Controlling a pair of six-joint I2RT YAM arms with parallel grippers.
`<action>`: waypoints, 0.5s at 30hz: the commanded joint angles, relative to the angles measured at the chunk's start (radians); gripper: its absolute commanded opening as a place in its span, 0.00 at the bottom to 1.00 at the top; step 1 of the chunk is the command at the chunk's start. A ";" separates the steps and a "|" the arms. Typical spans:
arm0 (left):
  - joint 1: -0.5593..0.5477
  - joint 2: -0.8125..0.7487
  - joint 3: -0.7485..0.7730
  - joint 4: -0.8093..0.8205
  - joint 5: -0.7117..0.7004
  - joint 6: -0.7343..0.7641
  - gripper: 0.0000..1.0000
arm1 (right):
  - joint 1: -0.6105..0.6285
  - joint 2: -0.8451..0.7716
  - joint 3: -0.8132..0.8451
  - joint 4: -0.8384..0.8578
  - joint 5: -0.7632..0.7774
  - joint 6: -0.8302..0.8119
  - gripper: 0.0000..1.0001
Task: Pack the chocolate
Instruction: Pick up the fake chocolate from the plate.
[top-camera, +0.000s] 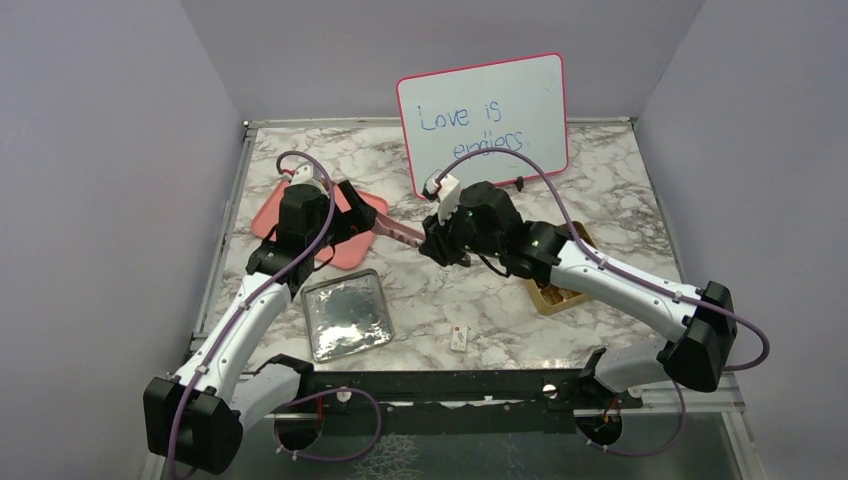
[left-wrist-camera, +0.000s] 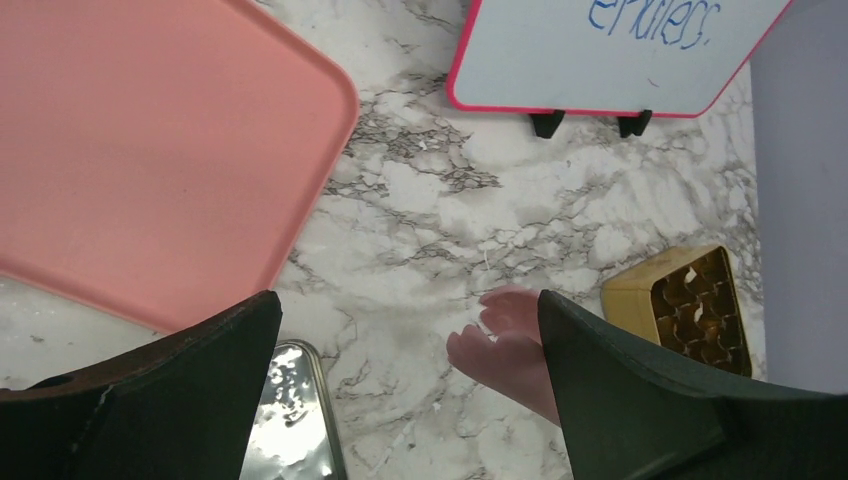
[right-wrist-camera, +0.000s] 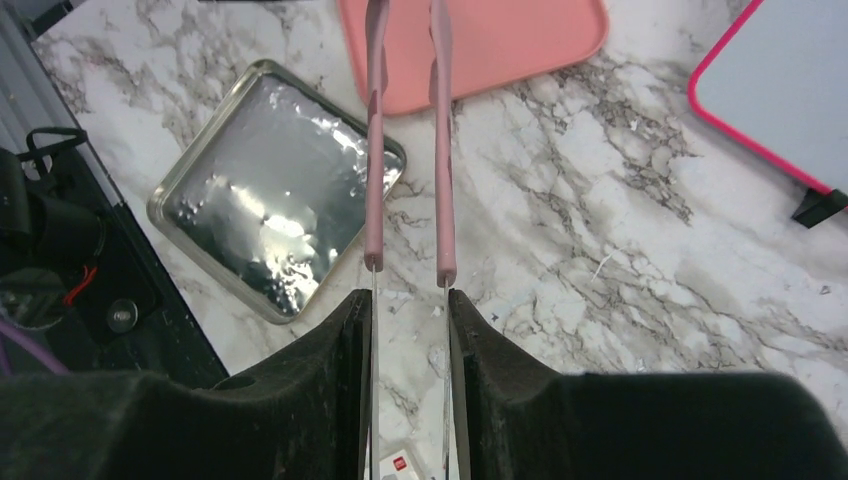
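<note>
Pink tray (left-wrist-camera: 150, 150) — whiteboard (top-camera: 485, 120), tin (top-camera: 345, 315), tongs (right-wrist-camera: 376, 150).

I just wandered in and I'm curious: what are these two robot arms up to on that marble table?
The right claw is shut on a pair of pink tongs, which point toward the pink tray. The left claw hangs open near the tray's corner and holds nothing. A gold box and a shiny silver tin lie nearby. I can't make out any chocolate in these views.

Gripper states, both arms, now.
Left gripper: open, holding nothing.
Right gripper: closed on the pink tongs.
</note>
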 joint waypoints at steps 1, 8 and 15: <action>0.002 -0.027 -0.025 -0.045 -0.131 0.035 0.99 | 0.001 -0.012 0.060 0.010 0.086 -0.026 0.34; 0.002 -0.046 -0.019 -0.071 -0.134 0.051 0.99 | 0.003 0.030 0.071 -0.018 0.100 -0.046 0.35; 0.002 -0.126 0.132 -0.209 -0.113 0.136 0.99 | 0.003 0.121 0.111 -0.009 0.157 -0.115 0.35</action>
